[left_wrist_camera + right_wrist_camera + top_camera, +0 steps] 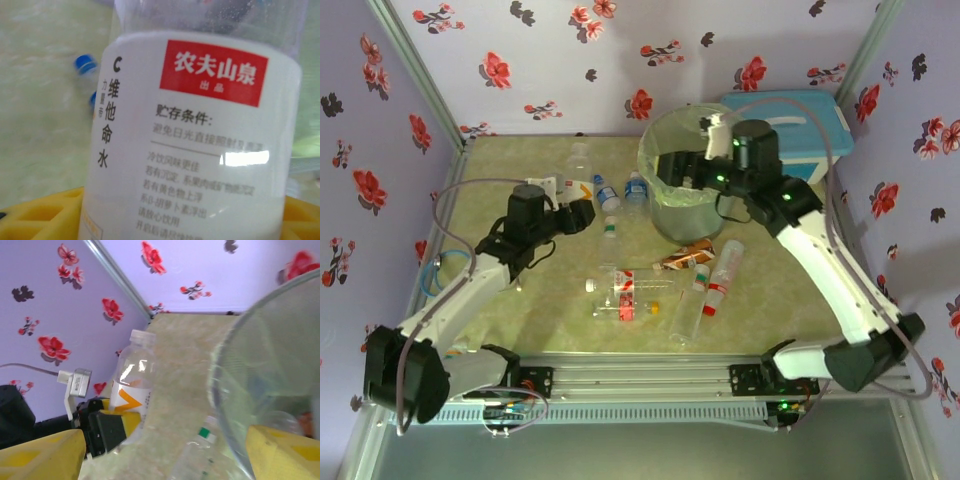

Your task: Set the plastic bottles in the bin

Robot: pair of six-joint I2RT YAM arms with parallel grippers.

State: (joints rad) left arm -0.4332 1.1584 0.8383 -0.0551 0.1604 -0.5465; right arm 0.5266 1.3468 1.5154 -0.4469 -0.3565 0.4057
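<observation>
My left gripper (578, 212) is shut on a clear plastic bottle (579, 170) with a white label, at the table's left middle. The left wrist view has that label (200, 150) up close, between yellow fingers (40, 215). From the right wrist view the held bottle (132, 385) stands upright in the left gripper (107, 427). My right gripper (712, 165) hangs open over the near rim of the bin (685, 200), and the bin's translucent wall (270, 380) lies between its fingers (40, 455). Several more bottles (630, 285) lie in front of the bin.
Two blue-capped bottles (606, 192) and a green-capped one (610, 230) lie between the left gripper and the bin. A crushed brown-orange bottle (685, 258) lies below the bin. A white box with a light-blue lid (790, 125) stands to the right of the bin.
</observation>
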